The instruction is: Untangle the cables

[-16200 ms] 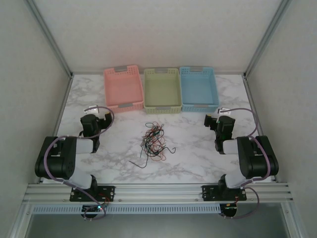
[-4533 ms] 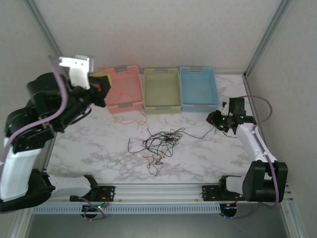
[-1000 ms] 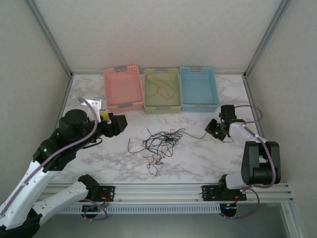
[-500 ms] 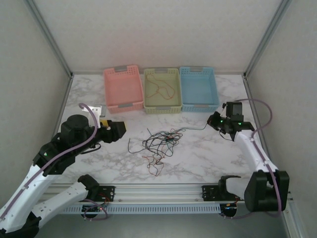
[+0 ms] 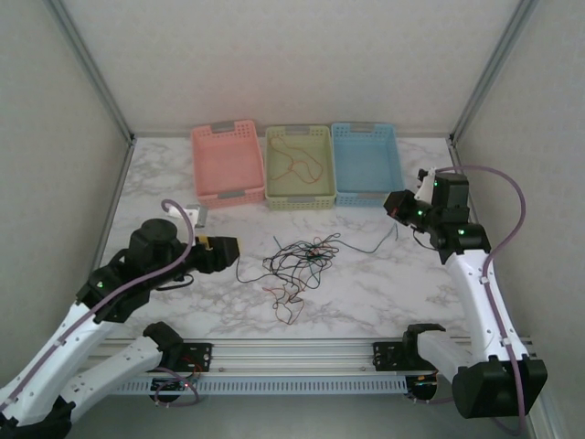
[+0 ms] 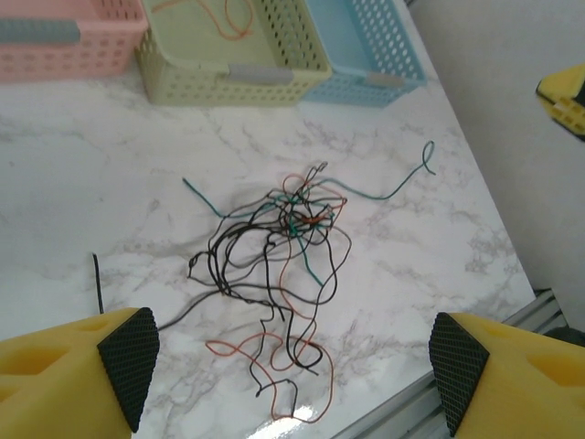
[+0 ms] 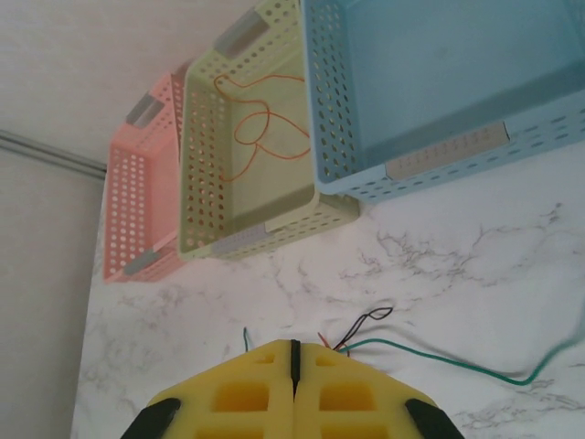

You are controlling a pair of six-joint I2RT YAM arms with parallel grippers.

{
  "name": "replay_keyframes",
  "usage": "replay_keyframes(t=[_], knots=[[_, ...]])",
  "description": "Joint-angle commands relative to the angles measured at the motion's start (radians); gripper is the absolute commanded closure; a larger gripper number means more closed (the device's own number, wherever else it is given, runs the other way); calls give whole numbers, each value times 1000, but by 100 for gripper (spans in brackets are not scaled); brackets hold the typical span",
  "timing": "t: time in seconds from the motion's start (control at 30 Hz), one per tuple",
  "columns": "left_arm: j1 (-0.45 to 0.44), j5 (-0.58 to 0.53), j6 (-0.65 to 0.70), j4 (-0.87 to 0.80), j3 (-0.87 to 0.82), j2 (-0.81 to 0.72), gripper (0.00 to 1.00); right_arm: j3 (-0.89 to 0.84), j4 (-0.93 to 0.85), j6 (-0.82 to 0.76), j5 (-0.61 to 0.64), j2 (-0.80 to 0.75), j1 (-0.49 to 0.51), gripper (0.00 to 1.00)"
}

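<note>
Left gripper: Your left gripper (image 5: 222, 252) hovers at 9 o'clock of the tangle. Its jaws are spread wide and grip nothing.
Pink basket: The pink basket (image 5: 228, 196) sits at 11 o'clock on the marble table (image 5: 366, 293). You have nothing in it that shows.
Yellow-green basket: The yellow-green basket (image 5: 298, 198) sits at 12 o'clock and has one reddish-orange cable (image 5: 299, 163) looped inside.
Done so far: By the look of it, that is the one strand you have freed, so this is an early stage.
Cables: The rest of the cables (image 5: 294, 263) lie at the table's centre, knotted together.
Their look: They are hair-thin, curly and limp, with black, reddish-orange and teal-green strands crossing in a dense middle. Orange loops trail toward 6 o'clock and a black end strays toward 9 o'clock.
Teal-green cable: One teal-green cable (image 6: 384, 195) runs out of the knot toward 3 o'clock. Its curled end is apart from the right fingers, and you cannot tell whether it lies flat or is lifted.
Blue basket: The blue basket (image 5: 369, 194) sits at 1 o'clock, with nothing visible in it.
Right gripper: Your right gripper (image 5: 399, 207) hangs at 2 o'clock of the tangle. Its jaws are pressed together with no strand visible between them.
Left to do: Nearly everything remains, since you have the whole knot to pull apart strand by strand.
</note>
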Motion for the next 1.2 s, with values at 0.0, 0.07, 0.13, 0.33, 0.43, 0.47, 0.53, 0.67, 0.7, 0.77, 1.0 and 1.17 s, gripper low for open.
replay_keyframes(t=[0.0,0.07,0.13,0.33,0.43,0.47,0.53,0.67,0.7,0.77,1.0,1.17], knots=[[-4,42,-34,69,-42,28,20,6,-61,-12,14,36,7,97],[-12,42,-42,93,-62,54,20,-11,-81,-14,28,79,8,75],[-23,38,-46,113,-82,82,20,-34,-86,-20,56,125,15,63],[-44,-5,-60,129,-120,142,21,-83,-60,-25,171,273,29,58],[-46,-9,-69,139,-140,135,21,-78,-43,-20,211,367,39,58],[-46,-11,-70,138,-143,132,21,-75,-39,-16,226,394,43,59],[-46,-16,-70,132,-148,128,21,-66,-33,-9,266,445,53,59],[-46,-25,-67,113,-147,115,21,-57,-29,8,344,503,71,60],[-46,-28,-65,108,-148,111,21,-54,-34,7,358,513,75,60],[-46,-32,-65,101,-148,106,21,-48,-50,5,399,521,85,61],[-47,-37,-64,101,-153,101,20,-57,-23,3,414,545,87,64],[-46,-39,-64,95,-147,98,21,-56,-8,8,394,547,87,83]])
